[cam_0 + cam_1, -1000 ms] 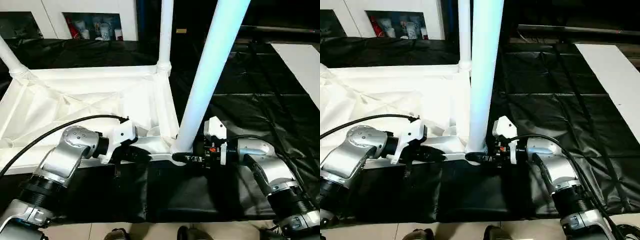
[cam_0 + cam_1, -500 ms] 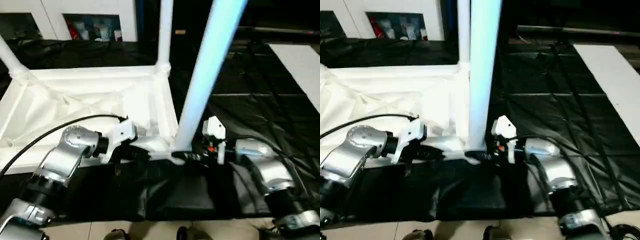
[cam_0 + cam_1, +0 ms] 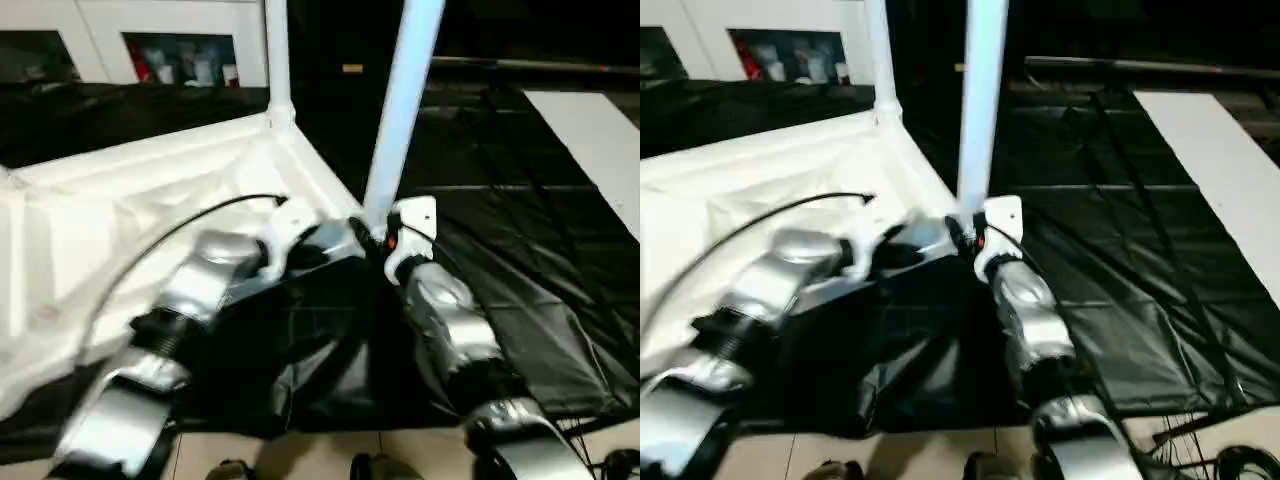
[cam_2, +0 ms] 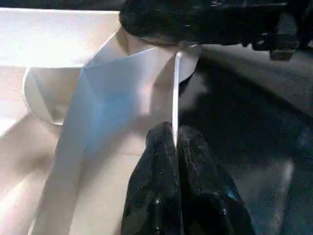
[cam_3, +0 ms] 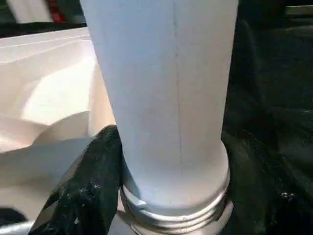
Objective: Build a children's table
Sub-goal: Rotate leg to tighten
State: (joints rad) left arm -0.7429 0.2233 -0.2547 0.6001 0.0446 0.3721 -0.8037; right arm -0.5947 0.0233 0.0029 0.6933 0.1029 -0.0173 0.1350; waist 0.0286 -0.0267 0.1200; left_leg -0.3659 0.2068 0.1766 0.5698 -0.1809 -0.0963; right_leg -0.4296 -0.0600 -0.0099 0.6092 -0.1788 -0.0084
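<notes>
Right wrist view: the right gripper (image 5: pixel 166 196), its black fingers (image 5: pixel 85 188) spread around the base of a long white tapered tube leg (image 5: pixel 164 83), holds that leg upright at the near corner of the upturned white plastic rectangular tabletop (image 3: pixel 120 215), which lies ribbed side up on the black sheeting (image 3: pixel 520 290). A threaded collar shows at the leg's foot, so by the look of it the leg is not yet fully seated in its round corner socket (image 4: pixel 46 100). The left gripper (image 4: pixel 175 142) is pinched shut on a thin white rib of the tabletop beside that socket. Keep your left grip firm so the tabletop cannot twist, hold the leg square to the socket, and turn it with steady downward pressure; a tilted start risks crossing the thread. Another white leg (image 3: pixel 277 55) already stands in the far corner
</notes>
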